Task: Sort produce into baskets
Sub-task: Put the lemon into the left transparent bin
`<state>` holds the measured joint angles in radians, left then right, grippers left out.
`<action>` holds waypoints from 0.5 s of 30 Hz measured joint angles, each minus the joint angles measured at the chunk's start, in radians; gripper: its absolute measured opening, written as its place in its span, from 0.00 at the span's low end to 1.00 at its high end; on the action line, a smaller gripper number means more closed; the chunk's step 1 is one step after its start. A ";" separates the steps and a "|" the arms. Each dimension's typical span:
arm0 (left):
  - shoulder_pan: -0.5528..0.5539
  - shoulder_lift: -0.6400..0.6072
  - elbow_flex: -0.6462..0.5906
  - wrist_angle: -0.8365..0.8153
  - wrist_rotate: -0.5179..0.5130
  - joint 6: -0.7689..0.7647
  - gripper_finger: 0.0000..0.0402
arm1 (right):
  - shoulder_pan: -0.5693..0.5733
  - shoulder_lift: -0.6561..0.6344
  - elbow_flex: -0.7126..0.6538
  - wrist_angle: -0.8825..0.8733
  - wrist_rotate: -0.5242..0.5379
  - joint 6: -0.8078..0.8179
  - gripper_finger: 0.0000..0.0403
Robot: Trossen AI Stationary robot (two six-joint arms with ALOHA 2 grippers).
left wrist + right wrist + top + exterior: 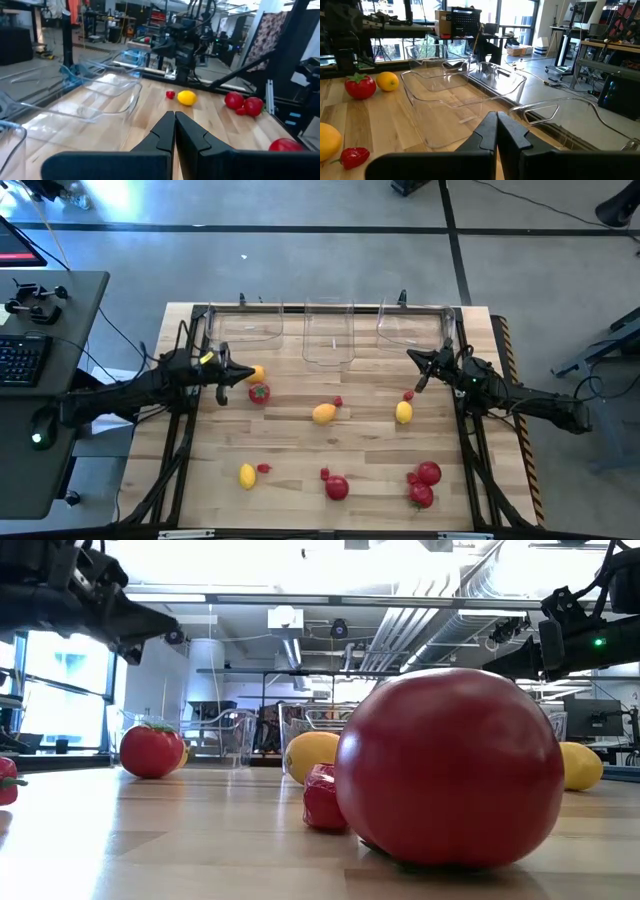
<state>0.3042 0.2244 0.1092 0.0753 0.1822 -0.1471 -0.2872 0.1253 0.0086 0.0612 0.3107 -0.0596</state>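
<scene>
While both arms hover over the tabletop (pixel 300 435), left hand (pixel 243 376) is closed and empty, beside an orange and a green-topped red fruit (pixel 259 392). Right hand (pixel 418 377) is closed and empty too, near a small red berry (pixel 408 395). Three clear baskets (pixel 328 332) line the far edge, nothing in them. Remaining produce lies scattered mid-table and toward the near edge.

three bins (pixel 328 332) in a row along worktop (pixel 300 450) far edge | fruit (pixel 324 414) scattered in front | arms at left and right sides
</scene>
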 joint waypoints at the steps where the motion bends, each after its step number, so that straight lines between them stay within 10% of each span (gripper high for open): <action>1: 0.000 0.001 0.004 0.000 0.000 -0.001 0.00 | 0.000 0.000 0.000 0.000 0.000 0.000 0.00; 15: 0.000 0.093 0.047 0.044 -0.008 -0.001 0.00 | 0.000 0.000 0.000 0.000 0.000 0.000 0.00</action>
<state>0.3046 0.3170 0.1558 0.1190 0.1738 -0.1482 -0.2873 0.1253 0.0085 0.0612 0.3107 -0.0597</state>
